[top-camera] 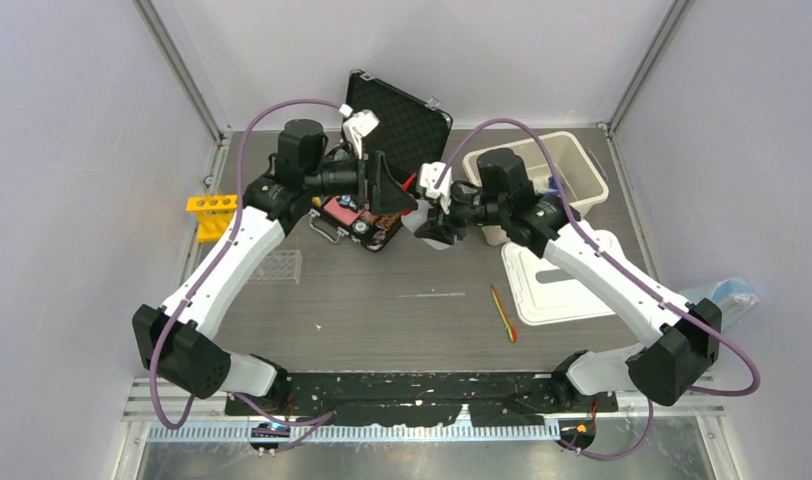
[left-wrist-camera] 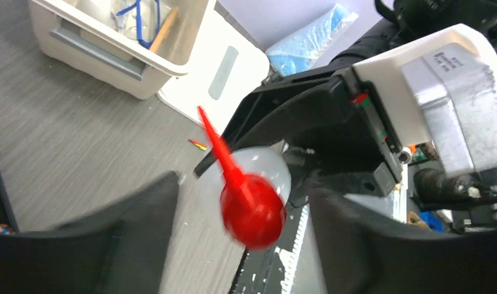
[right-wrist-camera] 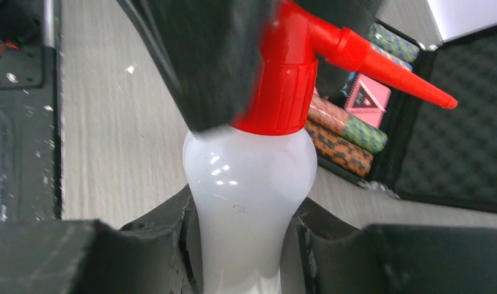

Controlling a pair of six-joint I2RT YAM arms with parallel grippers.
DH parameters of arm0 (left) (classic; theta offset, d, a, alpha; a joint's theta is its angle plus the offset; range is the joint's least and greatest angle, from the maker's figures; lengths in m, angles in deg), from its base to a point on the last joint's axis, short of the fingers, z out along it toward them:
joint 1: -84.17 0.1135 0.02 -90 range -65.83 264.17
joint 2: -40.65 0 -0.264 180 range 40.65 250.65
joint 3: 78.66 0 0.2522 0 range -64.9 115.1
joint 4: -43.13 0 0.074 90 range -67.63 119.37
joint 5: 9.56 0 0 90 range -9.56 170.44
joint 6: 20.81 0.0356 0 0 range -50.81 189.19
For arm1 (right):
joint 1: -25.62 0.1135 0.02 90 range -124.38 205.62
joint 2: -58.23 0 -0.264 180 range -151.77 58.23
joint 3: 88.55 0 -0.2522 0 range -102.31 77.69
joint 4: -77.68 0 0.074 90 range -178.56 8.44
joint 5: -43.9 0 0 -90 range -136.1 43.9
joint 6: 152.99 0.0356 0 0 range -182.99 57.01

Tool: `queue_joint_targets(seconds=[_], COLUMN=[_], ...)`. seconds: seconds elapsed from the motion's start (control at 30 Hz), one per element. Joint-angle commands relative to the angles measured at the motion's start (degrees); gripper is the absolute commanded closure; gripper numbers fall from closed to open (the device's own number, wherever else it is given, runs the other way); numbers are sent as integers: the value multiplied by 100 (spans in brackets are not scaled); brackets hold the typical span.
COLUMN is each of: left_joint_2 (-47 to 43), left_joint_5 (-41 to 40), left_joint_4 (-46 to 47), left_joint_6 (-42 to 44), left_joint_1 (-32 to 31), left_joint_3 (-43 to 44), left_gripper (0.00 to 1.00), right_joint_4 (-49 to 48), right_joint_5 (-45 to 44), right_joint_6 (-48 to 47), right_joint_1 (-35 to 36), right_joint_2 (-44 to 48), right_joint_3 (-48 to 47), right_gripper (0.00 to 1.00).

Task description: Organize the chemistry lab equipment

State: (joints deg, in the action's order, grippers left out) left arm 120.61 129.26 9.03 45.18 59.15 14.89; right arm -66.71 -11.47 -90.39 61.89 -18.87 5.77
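Table (top-camera: 402, 320) of dark woodgrain, with an open black case (top-camera: 407, 120) at its far edge and a white bin (top-camera: 582, 165) to the right. Red-capped white squeeze bottle (right-wrist-camera: 249, 190) is held up between the two, just beside the case. Right gripper (right-wrist-camera: 246, 245) pinches its white body, a finger touching each side. Left gripper (left-wrist-camera: 243, 202) is spread around the red cap (left-wrist-camera: 252, 211), with gaps on both sides. Bottle base is cut off, but the bottle is clear of the table. Overhead, the wrists hide most of it. Cap is blurred in the left wrist view.
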Motion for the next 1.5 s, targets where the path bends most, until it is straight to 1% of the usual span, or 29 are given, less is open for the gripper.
queue_joint_targets(seconds=[0.0, 0.03, 0.13, 0.17, 0.2, 0.23, 0.27, 0.3, 0.33, 0.43, 0.53, 0.6, 0.73, 0.77, 0.83, 0.87, 0.9, 0.93, 1.0, 1.07, 1.17, 1.23, 1.27, 1.3, 1.33, 1.37, 1.4, 1.43, 1.47], left_joint_2=[-272, -289, -275, -282, -294, -312, -329, -341, -348, -393, -441, -455, -432, -429, -454, -467, -478, -500, -540, -574, -554, -536, -535, -541, -543, -551, -555, -552, -552], left_joint_5=[36, 37, -82, -133, -188, -215, -221, -211, -193, -219, -288, -366, -520, -530, -591, -616, -639, -657, -727, -791, -871, -934, -957, -989, -1050, -1078, -1110, -1148, -1181], left_joint_4=[190, 176, -128, -216, -272, -279, -268, -257, -252, -205, -231, -255, -480, -532, -597, -621, -662, -703, -770, -791, -850, -883, -888, -899, -908, -921, -946, -976, -998], left_joint_6=[-79, -28, 383, 529, 619, 674, 686, 689, 684, 665, 746, 849, 1111, 1163, 1239, 1278, 1326, 1376, 1472, 1527, 1591, 1617, 1626, 1635, 1643, 1658, 1673, 1699, 1712], left_joint_1=[262, 341, 496, 524, 538, 548, 557, 560, 559, 559, 559, 559, 580, 591, 622, 635, 650, 655, 664, 664, 664, 667, 673, 673, 673, 673, 673, 673, 680], left_joint_3=[-8, 14, 208, 235, 232, 204, 159, 120, 75, -22, -59, -39, 141, 176, 202, 198, 190, 168, 108, 40, 19, 7, -12, -34, -60, -72, -89, -102, -116], left_gripper=[6, 1, 0, 0, 0, 0, 0, 0, 0, 0, 0, 0, 0, 0, 0, 0, 0, 0, 0, 0, 0, 0, 0, 0, 0, 0, 0, 0, 0], right_joint_4=[1089, 1298, 2351, 2513, 2802, 2906, 3102, 3219, 3436, 3616, 3588, 3487, 3249, 3166, 3072, 3037, 2966, 2953, 2931, 2928, 3045, 3188, 3340, 3425, 3604, 3707, 3995, 4170, 4469], right_joint_5=[-164, -126, -168, -207, -253, -356, -411, -575, -688, -1145, -1480, -1764, -1942, -1965, -2020, -2017, -2002, -1971, -1835, -1651, -1209, -929, -860, -727, -663, -550, -482, -365, -320], right_joint_6=[-1405, -1889, -3483, -3786, -4369, -4612, -5121, -5379, -5908, -6768, -7578, -7978, -8637, -8779, -8957, -8980, -8951, -8928, -8740, -8353, -7771, -6941, -6290, -5981, -5305, -4965, -4308, -4027, -3445], right_joint_1=[-641, -812, -1766, -2164, -2351, -2715, -2868, -3147, -3260, -3783, -3957, -3988, -4022, -4022, -4023, -4018, -4016, -4014, -4014, -4014, -4003, -3955, -3932, -3873, -3842, -3764, -3722, -3651, -3547], right_joint_2=[374, 330, -33, -134, -399, -559, -890, -1085, -1498, -2220, -2956, -3288, -3789, -3912, -4047, -4075, -4082, -4075, -3948, -3629, -3191, -2789, -2511, -2371, -2050, -1907, -1607, -1470, -1177], right_joint_3=[-525, -736, -1239, -1538, -1708, -2042, -2211, -2552, -2721, -3393, -3735, -3896, -4062, -4078, -4110, -4124, -4126, -4134, -4139, -4125, -4127, -4102, -4084, -4005, -3948, -3789, -3686, -3433, -3275], right_gripper=[71, 70, 67, 66, 66, 65, 64, 63, 63, 62, 61, 59, 56, 54, 46, 36, 29, 19, 9, 4, 4, 4, 5, 7, 8, 10, 11, 14, 15])
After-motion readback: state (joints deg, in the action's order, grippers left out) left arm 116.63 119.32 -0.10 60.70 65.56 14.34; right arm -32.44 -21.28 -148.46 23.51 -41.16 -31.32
